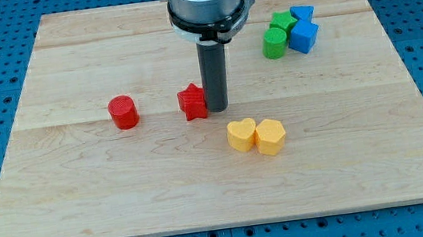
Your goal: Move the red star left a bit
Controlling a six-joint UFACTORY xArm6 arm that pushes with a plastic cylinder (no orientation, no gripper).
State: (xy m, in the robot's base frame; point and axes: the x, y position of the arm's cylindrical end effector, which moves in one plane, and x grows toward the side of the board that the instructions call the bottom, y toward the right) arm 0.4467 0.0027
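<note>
My tip (216,106) is sitting right up against the red star (192,102), on the star's right side as the view shows it, touching or as good as touching. There's no hand or claw on this rig to be wide or narrow, just the bare rod, so it's holding nothing and only leaning on the block.

So the push is basically lined up. I'm thinking the trick now is keeping the rod pointing at the middle of the star, not at one of its points (stars love to spin off a glancing contact). A slow, straight slide toward the view's left should be doing it.

The red cylinder (123,112) is sitting well off to the left of my tip, past the star and roughly on the same line, so "a bit" really means a bit: stopping well short of it.

The yellow heart (241,135) and the yellow block (270,136) beside it are lying below and right of my tip, out of the path.
</note>
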